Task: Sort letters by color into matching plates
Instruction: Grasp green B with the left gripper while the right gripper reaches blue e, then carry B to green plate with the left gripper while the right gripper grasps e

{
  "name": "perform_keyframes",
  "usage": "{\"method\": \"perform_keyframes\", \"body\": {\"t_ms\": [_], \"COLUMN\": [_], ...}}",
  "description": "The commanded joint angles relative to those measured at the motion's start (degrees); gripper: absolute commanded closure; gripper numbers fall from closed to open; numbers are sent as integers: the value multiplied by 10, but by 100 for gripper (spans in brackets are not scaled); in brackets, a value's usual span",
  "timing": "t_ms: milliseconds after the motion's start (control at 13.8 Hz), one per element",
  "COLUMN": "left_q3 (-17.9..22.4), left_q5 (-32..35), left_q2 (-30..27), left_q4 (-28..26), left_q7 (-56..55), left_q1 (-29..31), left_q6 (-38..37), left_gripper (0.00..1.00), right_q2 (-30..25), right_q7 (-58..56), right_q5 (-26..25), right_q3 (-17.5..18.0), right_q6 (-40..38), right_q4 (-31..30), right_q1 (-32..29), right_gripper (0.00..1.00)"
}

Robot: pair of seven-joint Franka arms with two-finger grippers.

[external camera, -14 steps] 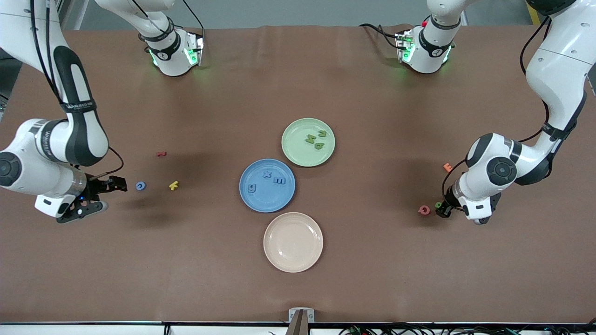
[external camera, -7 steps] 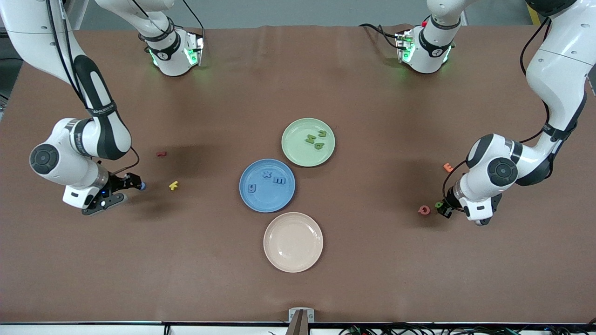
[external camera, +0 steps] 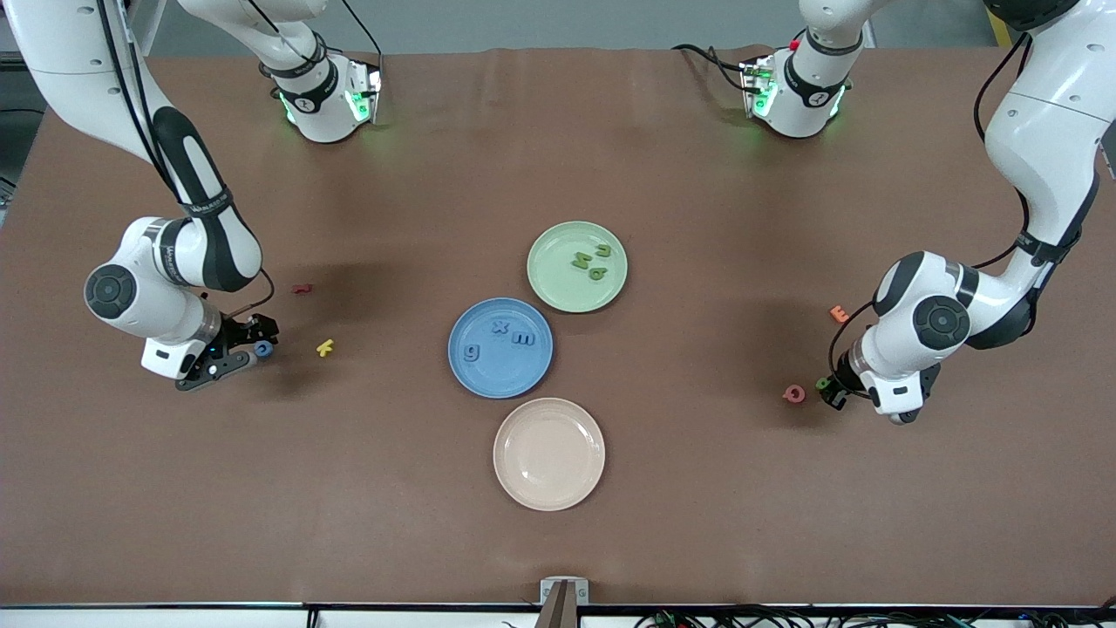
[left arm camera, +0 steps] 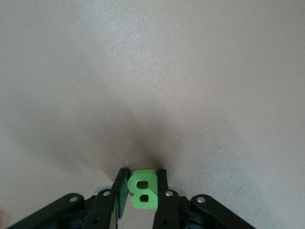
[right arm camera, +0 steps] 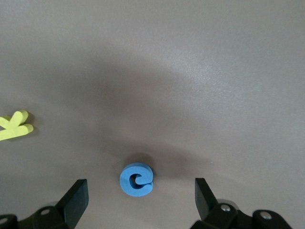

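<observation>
My left gripper (external camera: 826,390) is low at the left arm's end of the table, its fingers closed on a green letter B (left arm camera: 143,189), which also shows in the front view (external camera: 822,383). My right gripper (external camera: 253,344) is open and low at the right arm's end, its fingers on either side of a blue letter e (right arm camera: 137,179), which lies flat on the table (external camera: 262,350). The pale green plate (external camera: 558,283) holds three green letters (external camera: 593,259). The blue plate (external camera: 497,371) beside it, nearer the camera, holds three blue letters (external camera: 499,337).
A cream plate (external camera: 548,453) sits nearest the camera. A yellow k (external camera: 325,348) and a dark red letter (external camera: 302,288) lie near my right gripper. An orange E (external camera: 839,314) and a pink Q (external camera: 793,393) lie near my left gripper.
My right arm has swung toward the middle and come down, bringing its open gripper around the blue e. My left gripper has stayed about where it was, on the green B.
</observation>
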Motion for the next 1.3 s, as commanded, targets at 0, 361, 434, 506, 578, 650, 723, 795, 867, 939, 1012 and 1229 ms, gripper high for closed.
{"method": "perform_keyframes", "body": {"t_ms": [0,361,434,506,578,650,723,795,867,939,1012,1229], "left_q3": [-32,-88,-105,-118,-129,-144,-152,-153,-154,-153,-154,-153], "left_q5": [4,-21,-23,-23,-24,-24,-23,-23,-24,-23,-23,-22], "left_q2": [-16,-38,-38,-37,-36,-34,-34,-34,-34,-33,-33,-32], "left_q4": [0,-1,-2,-5,-9,-11,-14,-14,-14,-13,-11,-8], "left_q7": [-9,-35,-57,-89,-114,-137,-163,-183,-206,-225,-239,-268], "left_q1": [5,5,5,2,-1,-4,-13,-27,-48,-64,-80,-118], "left_q6": [-46,-112,-116,-118,-118,-118,-118,-118,-118,-118,-116,-105], "left_gripper": [98,99,99,99,99,99,99,99,99,100,100,100], "right_q2": [17,29,29,29,29,29,29,29,29,29,29,29], "right_q7": [-4,-4,-4,-4,-5,-6,-6,-6,-6,-5,-5,-5], "right_q5": [-7,-6,-6,-6,-6,-6,-6,-6,-6,-6,-6,-6], "right_q3": [4,5,5,5,5,5,5,5,5,5,5,5], "right_q6": [23,23,23,22,21,17,16,16,16,15,15,16], "right_q4": [-3,-3,-2,-2,-1,1,2,2,2,2,2,3], "right_q1": [-4,-5,-4,-4,-4,-3,-3,-3,-3,-3,-2,-2], "right_gripper": [1,7,13,22,29,30,32,33,36,40,44,70]}}
